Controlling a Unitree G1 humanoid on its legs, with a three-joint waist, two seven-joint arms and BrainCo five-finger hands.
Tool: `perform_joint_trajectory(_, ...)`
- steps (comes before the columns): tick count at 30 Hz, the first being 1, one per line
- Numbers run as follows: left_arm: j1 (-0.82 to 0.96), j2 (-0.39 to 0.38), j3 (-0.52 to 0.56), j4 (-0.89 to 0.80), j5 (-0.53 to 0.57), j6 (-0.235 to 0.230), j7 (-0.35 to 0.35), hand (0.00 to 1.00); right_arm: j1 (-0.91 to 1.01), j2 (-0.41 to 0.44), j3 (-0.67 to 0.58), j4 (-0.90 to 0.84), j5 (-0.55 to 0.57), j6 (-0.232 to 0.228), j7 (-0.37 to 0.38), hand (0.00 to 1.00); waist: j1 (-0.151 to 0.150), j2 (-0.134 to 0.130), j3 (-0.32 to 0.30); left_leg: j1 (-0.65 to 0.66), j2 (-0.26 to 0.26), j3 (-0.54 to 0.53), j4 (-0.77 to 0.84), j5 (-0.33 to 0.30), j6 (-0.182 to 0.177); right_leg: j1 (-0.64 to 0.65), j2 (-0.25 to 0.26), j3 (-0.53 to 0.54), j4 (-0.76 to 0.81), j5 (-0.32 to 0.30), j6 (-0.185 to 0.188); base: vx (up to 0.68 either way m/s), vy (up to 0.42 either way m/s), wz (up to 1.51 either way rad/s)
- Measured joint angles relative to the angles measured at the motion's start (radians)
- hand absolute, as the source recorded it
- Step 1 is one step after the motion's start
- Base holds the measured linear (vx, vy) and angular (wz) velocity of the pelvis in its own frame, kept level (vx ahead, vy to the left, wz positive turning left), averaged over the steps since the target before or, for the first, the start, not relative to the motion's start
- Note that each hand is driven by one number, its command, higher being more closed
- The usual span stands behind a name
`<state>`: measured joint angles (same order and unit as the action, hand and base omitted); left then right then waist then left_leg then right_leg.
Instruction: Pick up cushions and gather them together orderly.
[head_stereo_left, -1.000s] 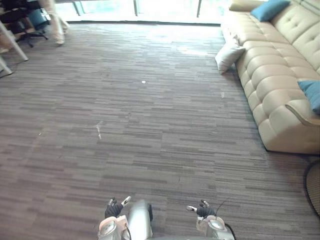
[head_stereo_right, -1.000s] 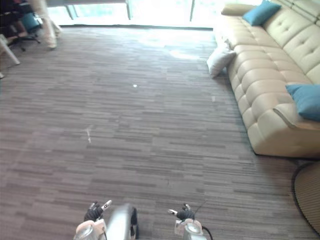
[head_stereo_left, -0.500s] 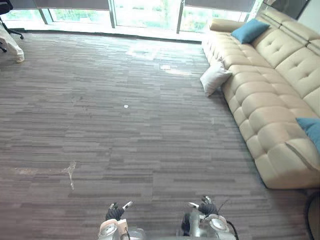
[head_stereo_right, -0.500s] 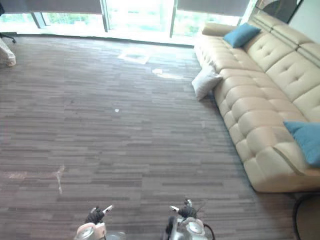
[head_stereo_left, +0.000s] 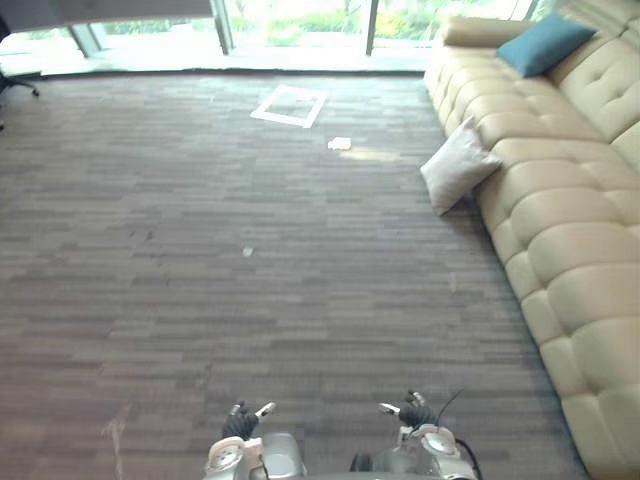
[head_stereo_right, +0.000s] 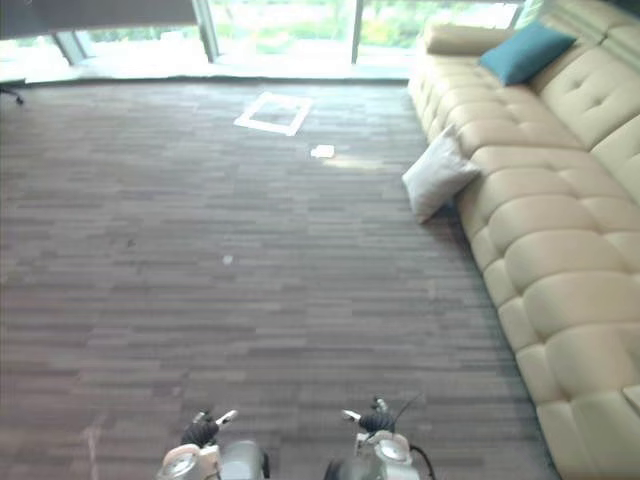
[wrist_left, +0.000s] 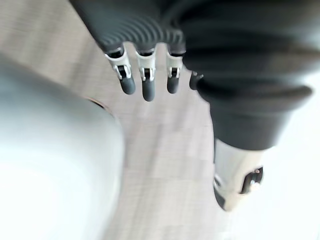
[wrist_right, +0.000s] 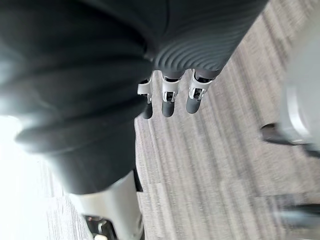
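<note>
The sofa (head_stereo_left: 570, 215) looks smooth and leathery (faintly glossy), the carpet (head_stereo_left: 250, 320) matt and woven, the white cushion (head_stereo_left: 458, 168) cloth.

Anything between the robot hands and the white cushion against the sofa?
Nothing visible: only carpet from the left robot hand and right robot hand to the white cushion. A small white scrap lies well left of that line.

The left robot hand (head_stereo_left: 241, 424) and the right robot hand (head_stereo_left: 411, 412) sit low in front of the body, well apart. Both are empty, with fingers (wrist_left: 145, 85) straight and relaxed.
</note>
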<state>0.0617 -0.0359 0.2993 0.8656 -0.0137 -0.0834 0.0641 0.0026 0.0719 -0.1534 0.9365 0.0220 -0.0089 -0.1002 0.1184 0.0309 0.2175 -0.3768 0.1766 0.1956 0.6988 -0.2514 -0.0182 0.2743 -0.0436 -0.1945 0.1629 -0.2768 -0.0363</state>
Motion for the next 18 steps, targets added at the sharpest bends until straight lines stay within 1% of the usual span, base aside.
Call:
perform_joint_trajectory(1, 0.001, -0.005, 0.000, -0.005, -0.006, -0.001, 0.001, 0.00, 0.001, 0.000, 0.002, 0.000, 0.000, 0.001, 0.000, 0.00, 0.005, 0.002, 0.000, -0.008, -0.007, 0.001, -0.094, 0.026, -0.004, 0.015, -0.007, 0.010, -0.004, -0.017, 0.023, 0.85, 0.322, -0.85)
perform_joint_trajectory(2, 0.010, -0.017, 0.005, -0.014, -0.020, -0.006, 0.003, 0.00, 0.003, -0.002, 0.012, 0.004, 0.000, 0.000, -0.002, 0.00, 0.017, 0.012, -0.005, -0.014, -0.014, -0.014, -0.245, 0.147, -0.025, 0.061, -0.008, 0.046, -0.024, -0.065, 0.054, 0.57, 0.278, -0.65)
perform_joint_trajectory(3, 0.009, -0.023, 0.011, -0.014, -0.029, -0.010, 0.003, 0.00, -0.001, -0.007, 0.021, 0.017, 0.000, 0.000, -0.004, 0.00, 0.028, 0.013, -0.011, -0.008, -0.020, -0.017, -0.227, 0.210, -0.021, 0.081, -0.019, 0.071, -0.027, -0.079, 0.065, 0.72, 0.366, -0.51)
perform_joint_trajectory(4, -0.001, -0.002, 0.020, -0.020, -0.028, -0.013, 0.003, 0.00, -0.015, -0.001, 0.060, 0.044, 0.000, 0.006, 0.000, 0.00, 0.026, -0.047, -0.026, -0.016, -0.062, 0.007, -0.191, 0.165, 0.003, 0.084, -0.071, 0.098, -0.024, -0.067, 0.041, 0.71, 0.361, -0.25)
perform_joint_trajectory(5, -0.001, 0.006, 0.021, -0.017, -0.028, -0.012, 0.007, 0.00, -0.011, -0.001, 0.051, 0.034, -0.001, 0.005, -0.007, 0.00, 0.032, -0.066, -0.040, -0.024, -0.070, 0.019, -0.167, 0.119, 0.020, 0.051, -0.089, 0.131, 0.016, -0.011, 0.037, 0.69, 0.350, -0.14)
perform_joint_trajectory(6, 0.000, 0.006, 0.026, -0.015, -0.034, -0.011, 0.010, 0.00, -0.009, -0.001, 0.045, 0.030, -0.001, 0.004, -0.011, 0.00, 0.038, -0.070, -0.042, -0.019, -0.069, 0.025, -0.156, 0.100, 0.030, 0.037, -0.096, 0.148, 0.046, 0.017, 0.056, 0.68, 0.360, -0.28)
perform_joint_trajectory(7, -0.002, 0.007, 0.029, -0.013, -0.038, -0.011, 0.018, 0.00, -0.009, 0.000, 0.042, 0.030, -0.002, 0.004, -0.013, 0.00, 0.050, -0.082, -0.043, 0.009, -0.074, 0.053, -0.150, 0.077, 0.049, 0.022, -0.115, 0.173, 0.111, 0.056, 0.098, 0.65, 0.373, -0.33)
perform_joint_trajectory(8, -0.003, 0.013, 0.025, -0.007, -0.035, -0.007, 0.021, 0.00, -0.006, 0.000, 0.039, 0.028, -0.003, 0.003, -0.013, 0.00, 0.051, -0.090, -0.041, 0.070, -0.100, 0.067, -0.159, 0.036, 0.061, -0.029, -0.137, 0.214, 0.266, 0.115, 0.138, 0.75, 0.429, -0.26)
perform_joint_trajectory(9, -0.004, 0.018, 0.023, 0.014, -0.036, 0.005, 0.022, 0.00, 0.005, -0.011, 0.036, 0.025, -0.003, -0.001, -0.013, 0.00, 0.039, -0.084, -0.035, 0.157, -0.128, 0.066, -0.180, -0.005, 0.058, -0.122, -0.151, 0.251, 0.544, 0.211, 0.217, 0.58, 0.322, -0.08)
perform_joint_trajectory(10, -0.005, 0.021, 0.019, 0.024, -0.036, 0.007, 0.023, 0.00, 0.012, -0.011, 0.038, 0.025, -0.003, -0.004, -0.010, 0.00, 0.034, -0.082, -0.032, 0.196, -0.139, 0.064, -0.191, -0.018, 0.059, -0.159, -0.150, 0.255, 0.658, 0.218, 0.225, 0.56, 0.258, 0.18)
perform_joint_trajectory(11, -0.008, 0.023, 0.016, 0.053, -0.035, 0.011, 0.024, 0.00, 0.042, -0.011, 0.037, 0.021, -0.004, -0.003, -0.008, 0.00, 0.018, -0.075, -0.027, 0.299, -0.161, 0.057, -0.235, -0.040, 0.063, -0.244, -0.146, 0.241, 0.856, 0.195, 0.213, 0.53, 0.195, 0.28)
perform_joint_trajectory(12, -0.008, 0.023, 0.014, 0.065, -0.033, 0.015, 0.028, 0.00, 0.047, -0.012, 0.036, -0.008, -0.008, -0.013, -0.006, 0.00, 0.005, -0.064, -0.032, 0.380, -0.173, 0.053, -0.298, -0.049, 0.068, -0.338, -0.145, 0.187, 0.931, 0.138, 0.162, 0.52, 0.168, 0.30)
perform_joint_trajectory(13, -0.008, 0.022, 0.012, 0.070, -0.030, 0.015, 0.028, 0.00, 0.048, -0.012, 0.036, -0.012, -0.011, -0.013, -0.006, 0.00, -0.002, -0.062, -0.035, 0.409, -0.173, 0.048, -0.321, -0.052, 0.068, -0.375, -0.143, 0.157, 0.932, 0.115, 0.143, 0.46, 0.113, 0.19)
perform_joint_trajectory(14, -0.009, 0.022, 0.007, 0.077, -0.029, 0.019, 0.028, 0.00, 0.048, -0.012, 0.036, -0.027, -0.016, -0.022, -0.002, 0.00, -0.008, -0.058, -0.034, 0.476, -0.169, 0.040, -0.373, -0.075, 0.077, -0.468, -0.136, 0.078, 0.893, 0.073, 0.112, 0.45, 0.058, 0.18)
perform_joint_trajectory(15, -0.009, 0.027, 0.007, 0.089, -0.028, 0.022, 0.028, 0.00, 0.048, -0.012, 0.030, -0.044, -0.022, -0.028, 0.000, 0.00, -0.010, -0.060, -0.033, 0.530, -0.165, 0.034, -0.404, -0.081, 0.068, -0.536, -0.126, 0.009, 0.801, 0.046, 0.088, 0.45, 0.035, 0.17)
perform_joint_trajectory(16, -0.011, 0.029, 0.006, 0.096, -0.027, 0.023, 0.028, 0.00, 0.048, -0.012, 0.021, -0.050, -0.022, -0.030, 0.001, 0.00, -0.013, -0.060, -0.033, 0.555, -0.163, 0.030, -0.417, -0.087, 0.067, -0.555, -0.122, -0.021, 0.738, 0.040, 0.077, 0.51, -0.005, 0.21)
perform_joint_trajectory(17, -0.012, 0.031, 0.001, 0.107, -0.026, 0.023, 0.028, 0.00, 0.046, -0.011, 0.002, -0.053, -0.022, -0.030, 0.002, 0.00, -0.017, -0.060, -0.033, 0.599, -0.161, 0.024, -0.446, -0.098, 0.062, -0.579, -0.107, -0.064, 0.615, 0.045, 0.067, 0.69, -0.046, 0.39)
perform_joint_trajectory(18, -0.012, 0.035, -0.014, 0.115, -0.023, 0.023, 0.025, 0.00, 0.040, -0.012, -0.014, -0.056, -0.022, -0.030, 0.002, 0.00, -0.027, -0.060, -0.033, 0.663, -0.159, 0.008, -0.496, -0.114, 0.050, -0.598, -0.074, -0.109, 0.390, 0.088, 0.049, 0.72, -0.059, 0.41)
